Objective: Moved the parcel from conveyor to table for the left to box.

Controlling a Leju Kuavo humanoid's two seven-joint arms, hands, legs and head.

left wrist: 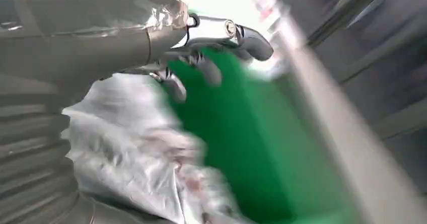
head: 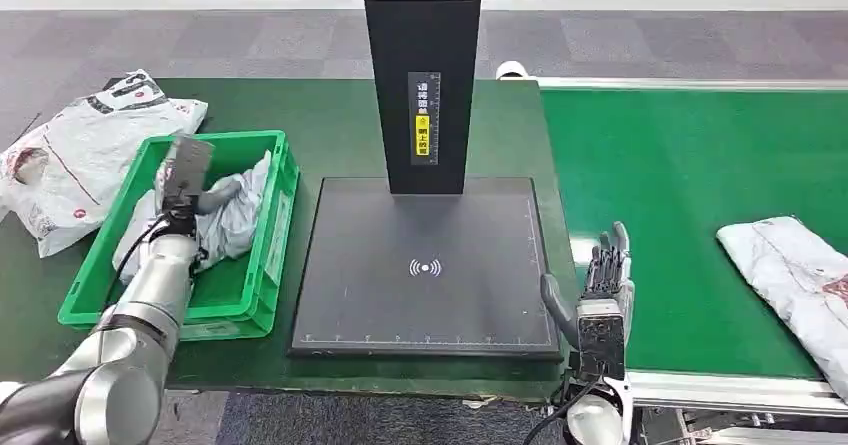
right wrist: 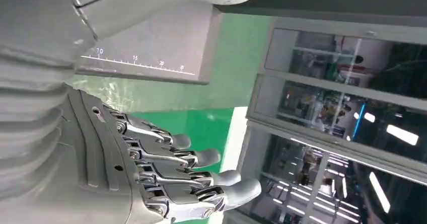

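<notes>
Parcels lie in three spots here. One grey parcel (head: 228, 215) sits crumpled inside the green box (head: 262, 265) on the dark green surface (head: 330, 125). The left robot hand (head: 185, 180) hangs in the box, right above that parcel. In the left wrist view the fingers (left wrist: 211, 70) look spread over the parcel (left wrist: 136, 148), but the picture is blurry, so I cannot tell if the robot hand is touching or holding it.

Another parcel (head: 790, 275) lies flat on the green conveyor (head: 690, 165), off to the right. The right robot hand (head: 605, 280) stands upright at the near edge of the conveyor, well apart from that parcel. Its fingers (right wrist: 201, 173) are straight and a little apart, and it holds nothing.

A black scanner pad (head: 425, 265) with a tall black post (head: 422, 75) sits between the box and the conveyor. A white bag (head: 80, 155) lies on the surface just left of the box.
</notes>
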